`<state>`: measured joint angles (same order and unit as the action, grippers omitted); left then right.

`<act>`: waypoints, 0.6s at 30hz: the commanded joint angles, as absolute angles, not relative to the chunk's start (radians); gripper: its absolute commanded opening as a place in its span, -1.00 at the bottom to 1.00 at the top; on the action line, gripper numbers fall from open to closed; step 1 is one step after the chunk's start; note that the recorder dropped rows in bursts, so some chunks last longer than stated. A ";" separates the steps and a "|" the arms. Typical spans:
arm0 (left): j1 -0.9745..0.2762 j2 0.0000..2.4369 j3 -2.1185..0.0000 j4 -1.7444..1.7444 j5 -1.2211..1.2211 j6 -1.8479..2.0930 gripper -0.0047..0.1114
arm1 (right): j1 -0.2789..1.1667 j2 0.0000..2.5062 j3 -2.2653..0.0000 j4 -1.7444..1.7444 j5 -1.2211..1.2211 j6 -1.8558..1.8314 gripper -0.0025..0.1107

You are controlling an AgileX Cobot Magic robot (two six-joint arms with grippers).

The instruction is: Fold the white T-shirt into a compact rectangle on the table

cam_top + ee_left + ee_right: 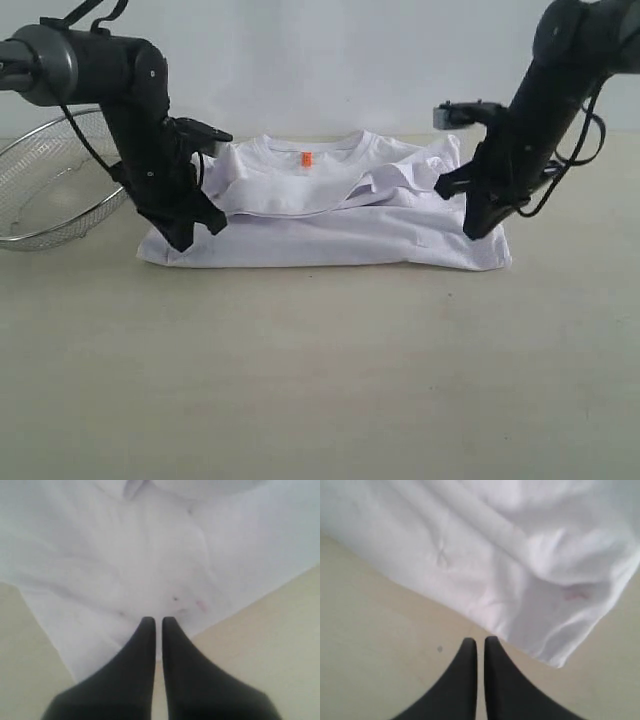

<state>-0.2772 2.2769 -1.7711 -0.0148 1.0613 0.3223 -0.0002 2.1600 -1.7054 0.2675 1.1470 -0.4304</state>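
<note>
The white T-shirt (330,215) lies on the table (320,380), folded into a wide band, collar and orange neck tag (306,158) at the back. My left gripper (183,243) is shut at the shirt's front left corner. In the left wrist view the gripper (158,620) has its tips over the shirt (125,560) edge, and white cloth shows between them. My right gripper (474,235) is shut at the front right corner. In the right wrist view the gripper (480,640) sits over bare table (380,630), just short of the shirt (520,560) hem.
A silver wire-mesh basket (50,190) stands at the left edge, behind my left arm. A white wall runs behind the table. Bare tabletop stretches in front of the shirt.
</note>
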 commanded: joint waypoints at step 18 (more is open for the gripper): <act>-0.288 2.333 -1.767 0.064 0.846 0.199 -0.84 | 0.001 2.281 -1.710 0.256 0.822 -0.399 -0.96</act>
